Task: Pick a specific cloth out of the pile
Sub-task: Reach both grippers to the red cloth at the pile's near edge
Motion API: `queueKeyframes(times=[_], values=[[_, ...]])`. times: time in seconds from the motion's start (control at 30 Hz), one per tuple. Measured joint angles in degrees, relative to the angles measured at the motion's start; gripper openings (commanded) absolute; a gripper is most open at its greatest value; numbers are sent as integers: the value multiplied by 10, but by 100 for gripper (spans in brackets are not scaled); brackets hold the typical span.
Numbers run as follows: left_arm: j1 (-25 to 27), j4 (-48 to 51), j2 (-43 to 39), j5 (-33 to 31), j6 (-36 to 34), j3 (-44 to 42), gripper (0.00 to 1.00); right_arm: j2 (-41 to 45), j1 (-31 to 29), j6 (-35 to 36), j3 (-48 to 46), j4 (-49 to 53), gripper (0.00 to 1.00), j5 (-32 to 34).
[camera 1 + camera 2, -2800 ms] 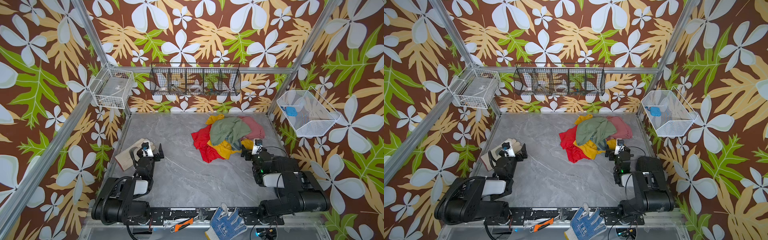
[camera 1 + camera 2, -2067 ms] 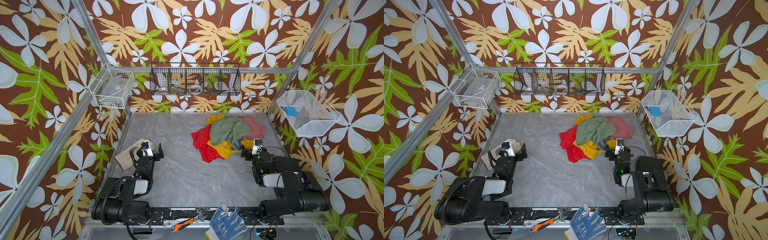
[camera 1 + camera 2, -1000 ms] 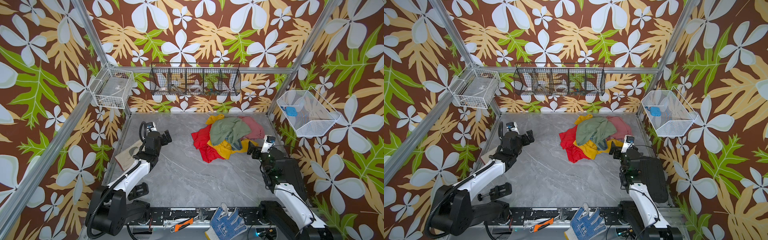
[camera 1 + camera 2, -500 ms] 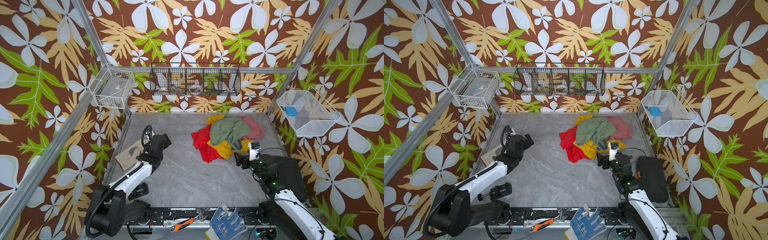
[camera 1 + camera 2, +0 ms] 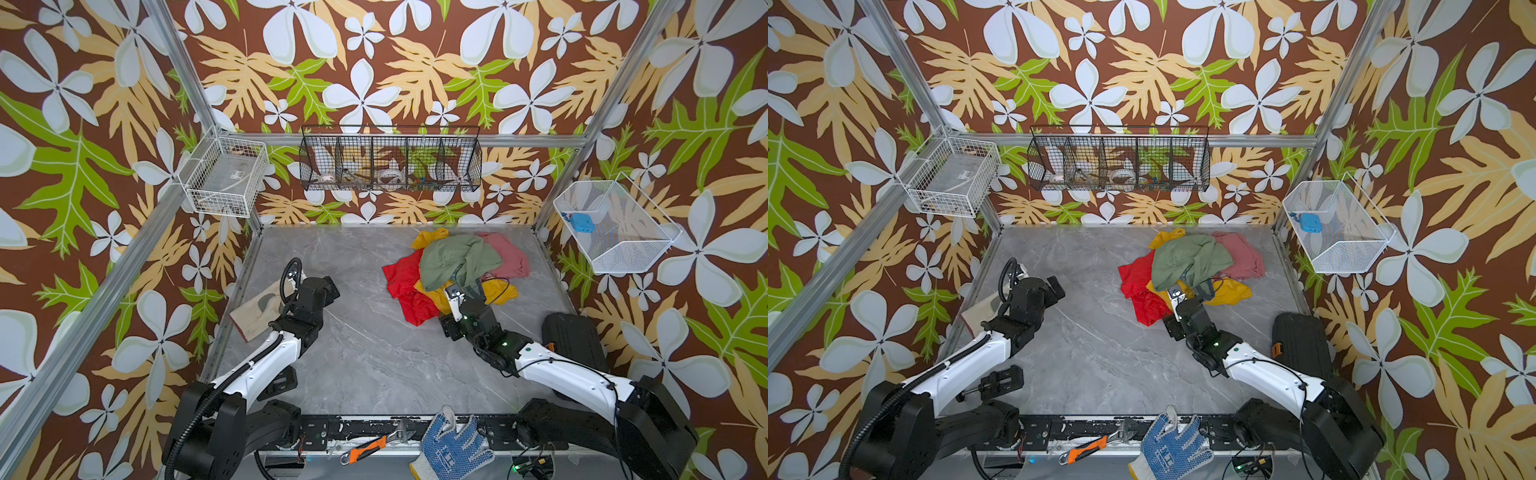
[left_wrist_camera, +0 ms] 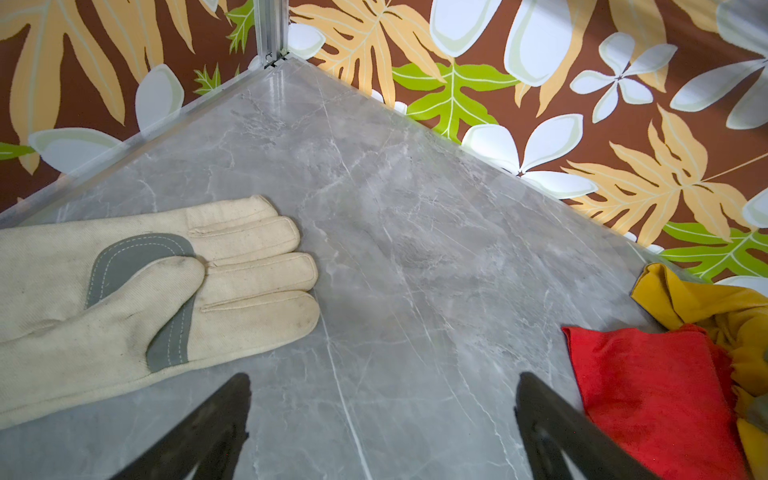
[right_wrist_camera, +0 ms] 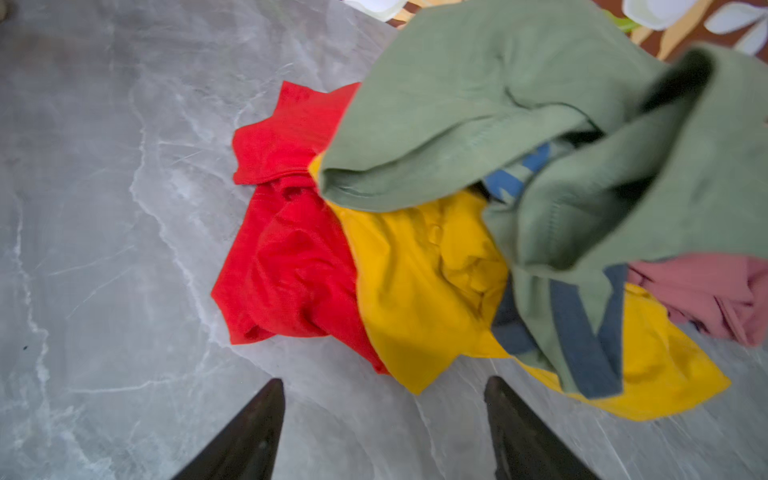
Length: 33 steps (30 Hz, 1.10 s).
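Right wrist view: crumpled red cloth (image 7: pixel 286 266) touches wrinkled yellow cloth (image 7: pixel 424 270).

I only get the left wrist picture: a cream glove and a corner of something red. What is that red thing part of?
Observer: In a top view the red cloth is the left side of a pile of cloths, and a green cloth lies over part of it.
Operator: Is the other arm anywhere near it?
Observer: Yes. The right end effector hangs at the pile's near edge, jaws open, holding nothing.
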<state>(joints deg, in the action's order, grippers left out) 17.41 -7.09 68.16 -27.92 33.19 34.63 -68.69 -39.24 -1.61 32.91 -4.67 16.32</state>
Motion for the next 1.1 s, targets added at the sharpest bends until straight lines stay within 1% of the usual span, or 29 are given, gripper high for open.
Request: queueKeyframes(times=[0.17, 0.47, 0.57, 0.7, 0.8, 0.87, 0.9, 0.97, 1.07, 1.1], values=[[0, 2, 0, 2, 8, -7, 100, -65, -30, 45, 45, 13, 79, 0], [0, 6, -11, 2, 9, -9, 100, -203, -48, 98, 147, 47, 79, -3], [0, 13, -15, 2, 9, -9, 100, -257, -51, 111, 186, 66, 77, -7], [0, 21, -22, -1, 6, -9, 100, -325, -50, 127, 246, 106, 70, 2], [0, 26, -28, -2, 1, -9, 100, -365, -50, 143, 278, 128, 69, 9], [0, 29, -33, -3, 1, -9, 100, -387, -49, 154, 298, 143, 66, 18], [0, 30, -36, -4, 1, -9, 100, -396, -47, 159, 308, 146, 64, 17], [0, 34, -41, -5, 1, -9, 100, -409, -42, 163, 322, 148, 54, 17], [0, 39, -52, -9, 4, -15, 100, -419, -36, 167, 327, 147, 28, 16], [0, 41, -56, -11, 6, -18, 100, -421, -35, 169, 327, 150, 21, 16]])
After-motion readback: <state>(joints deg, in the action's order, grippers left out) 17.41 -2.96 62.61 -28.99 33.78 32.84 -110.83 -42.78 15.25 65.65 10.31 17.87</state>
